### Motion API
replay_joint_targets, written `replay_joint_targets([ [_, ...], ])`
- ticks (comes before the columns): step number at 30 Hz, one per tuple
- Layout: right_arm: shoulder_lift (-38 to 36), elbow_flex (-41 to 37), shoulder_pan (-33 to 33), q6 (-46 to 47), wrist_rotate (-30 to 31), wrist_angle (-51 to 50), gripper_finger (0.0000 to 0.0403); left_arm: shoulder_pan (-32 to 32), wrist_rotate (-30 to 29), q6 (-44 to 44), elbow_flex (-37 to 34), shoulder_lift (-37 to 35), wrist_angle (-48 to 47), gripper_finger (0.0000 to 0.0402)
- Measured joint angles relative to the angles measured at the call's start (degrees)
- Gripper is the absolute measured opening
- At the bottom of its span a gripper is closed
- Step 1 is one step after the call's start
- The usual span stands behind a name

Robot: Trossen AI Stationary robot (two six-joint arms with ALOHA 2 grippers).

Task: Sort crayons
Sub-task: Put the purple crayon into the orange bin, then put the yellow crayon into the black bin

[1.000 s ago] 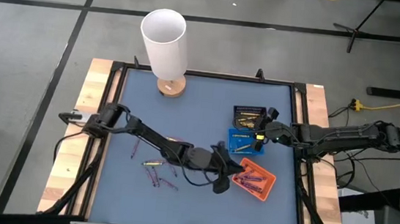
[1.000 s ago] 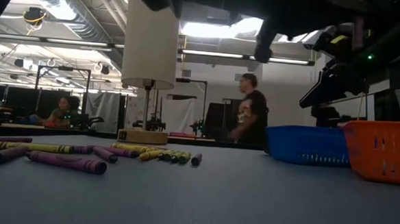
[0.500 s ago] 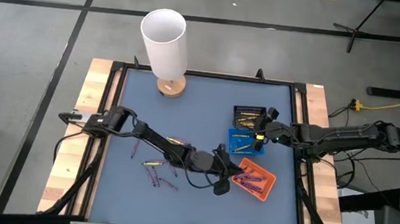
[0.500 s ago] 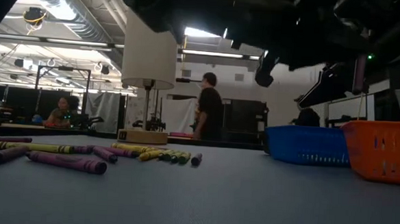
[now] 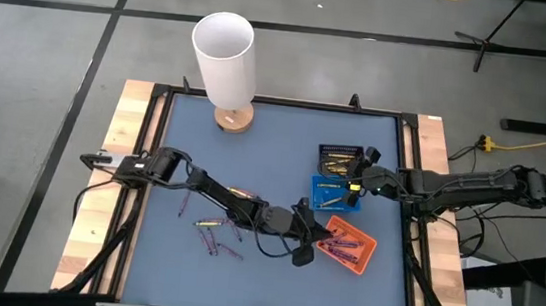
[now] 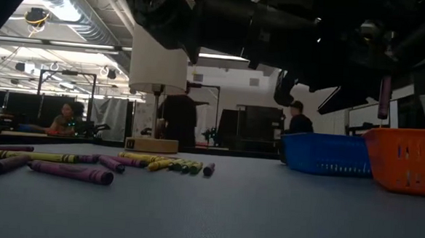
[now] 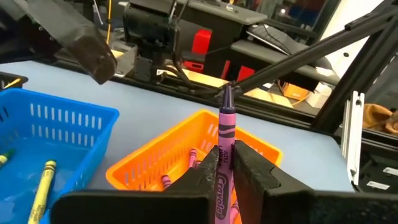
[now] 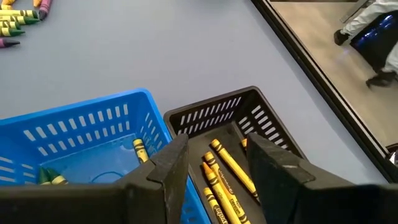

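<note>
My left gripper (image 5: 317,240) is shut on a purple crayon (image 7: 224,140) just above the near-left rim of the orange tray (image 5: 348,244), which holds several purple crayons. My right gripper (image 8: 214,163) is open and empty above the blue tray (image 5: 331,192) and the black tray (image 5: 340,160); the black tray holds yellow crayons (image 8: 225,174). Loose purple and yellow crayons (image 5: 215,233) lie flat on the blue mat at the left, also in the low view (image 6: 71,166). My left gripper pinches the purple crayon's lower half (image 7: 222,177) between its two fingers. The crayon stands upright between the fingers, its tip (image 7: 227,93) sticking up above them away from the orange tray. In the low view it hangs clear above the tray (image 6: 383,95).
A white lamp (image 5: 225,63) on a wooden base stands at the far left of the mat. The table has a raised black frame (image 5: 283,102) around the mat. People stand and sit in the room beyond the table (image 6: 176,121).
My left gripper has moved down with the purple crayon, to just above the orange tray's rim. People in the room behind have walked across.
</note>
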Motion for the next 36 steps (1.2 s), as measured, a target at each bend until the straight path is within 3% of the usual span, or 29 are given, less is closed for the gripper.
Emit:
replay_joint_targets([
  [15,0.0,0.0,0.0,0.0,0.0,0.0,0.0162,0.0,0.0,0.0,0.0,0.0,-0.6,0.0026],
  [29,0.0,0.0,0.0,0.0,0.0,0.0,0.0162,0.0,0.0,-1.0,0.0,1.8,-1.5,0.0116],
  [36,0.0,0.0,0.0,0.0,0.0,0.0,0.0162,0.1,-0.3,-0.5,0.0,1.5,-1.3,0.0138],
])
